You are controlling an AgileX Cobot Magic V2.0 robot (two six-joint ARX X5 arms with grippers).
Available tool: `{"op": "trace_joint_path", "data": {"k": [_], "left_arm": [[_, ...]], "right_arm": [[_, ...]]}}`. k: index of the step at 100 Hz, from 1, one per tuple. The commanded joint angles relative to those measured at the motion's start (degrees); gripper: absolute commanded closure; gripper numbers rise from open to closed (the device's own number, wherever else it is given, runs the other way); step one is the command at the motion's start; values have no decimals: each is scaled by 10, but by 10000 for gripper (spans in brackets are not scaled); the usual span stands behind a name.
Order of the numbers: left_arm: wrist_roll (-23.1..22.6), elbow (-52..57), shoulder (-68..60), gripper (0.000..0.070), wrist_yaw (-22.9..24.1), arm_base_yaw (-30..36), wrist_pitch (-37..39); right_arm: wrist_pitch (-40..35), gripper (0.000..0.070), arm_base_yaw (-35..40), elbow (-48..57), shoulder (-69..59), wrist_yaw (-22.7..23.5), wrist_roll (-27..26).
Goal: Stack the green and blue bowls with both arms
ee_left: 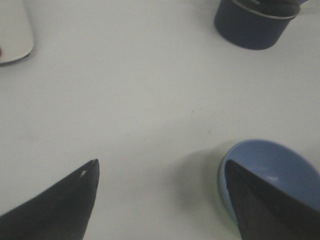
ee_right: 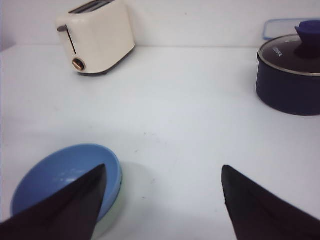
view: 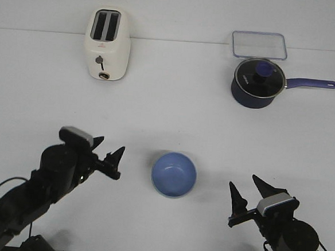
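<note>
The blue bowl [view: 174, 175] sits at the front middle of the white table, nested in the green bowl, of which only a thin pale rim [ee_left: 226, 212] shows beneath it. The blue bowl also shows in the left wrist view [ee_left: 280, 165] and the right wrist view [ee_right: 60, 172]. My left gripper [view: 110, 144] is open and empty, just left of the bowls and apart from them; its jaws stand wide in the left wrist view [ee_left: 161, 163]. My right gripper [view: 242, 180] is open and empty, to the right of the bowls [ee_right: 164, 166].
A cream toaster [view: 107, 44] stands at the back left. A dark navy saucepan [view: 257, 81] with a glass lid and long handle stands at the back right, with a clear rectangular container [view: 259, 44] behind it.
</note>
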State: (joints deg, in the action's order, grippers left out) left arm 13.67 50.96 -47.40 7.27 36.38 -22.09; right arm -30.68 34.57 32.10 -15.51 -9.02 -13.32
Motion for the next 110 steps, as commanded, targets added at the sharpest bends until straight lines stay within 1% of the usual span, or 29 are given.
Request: {"op": "trace_joint_path", "data": {"k": [1, 10, 20, 23, 26, 27, 29, 32, 34, 35, 37, 38, 40, 42, 45, 110], "left_arm": [[40, -72, 56, 233, 19, 3, 13], [66, -143, 127, 233, 27, 3, 19], [71, -186, 184, 237, 35, 3, 16], [71, -191, 197, 239, 35, 3, 12], [70, -193, 207, 250, 35, 3, 10], [70, -193, 210, 259, 35, 3, 8], [70, -193, 215, 298, 35, 3, 7], [70, -193, 220, 401, 35, 3, 8], [70, -193, 223, 497, 35, 3, 8], [70, -193, 224, 550, 35, 3, 8], [70, -193, 226, 659, 35, 3, 8], [69, -193, 227, 700, 35, 3, 7], [70, -193, 228, 700, 35, 3, 7], [68, -193, 229, 677, 35, 3, 8], [67, -193, 230, 687, 35, 3, 8], [68, -193, 236, 685, 34, 3, 19]], "right_arm": [[5, 218, 5, 5, -3, 0, -3], [1, 218, 5, 5, -3, 0, -3], [-7, 223, 5, 5, -3, 0, -3], [-7, 243, 5, 5, -3, 0, -3], [-9, 307, 5, 5, -3, 0, -3], [-9, 341, 5, 5, -3, 0, -3], [-10, 422, 5, 5, -3, 0, -3], [-12, 568, 5, 5, -3, 0, -3], [-14, 665, 5, 5, -3, 0, -3], [-15, 700, 5, 5, -3, 0, -3], [-15, 700, 5, 5, -3, 0, -3], [-16, 700, 5, 5, -3, 0, -3], [-15, 694, 5, 5, -3, 0, -3], [-15, 694, 5, 5, -3, 0, -3], [-14, 694, 5, 5, -3, 0, -3], [-19, 694, 5, 5, -3, 0, -3]]}}
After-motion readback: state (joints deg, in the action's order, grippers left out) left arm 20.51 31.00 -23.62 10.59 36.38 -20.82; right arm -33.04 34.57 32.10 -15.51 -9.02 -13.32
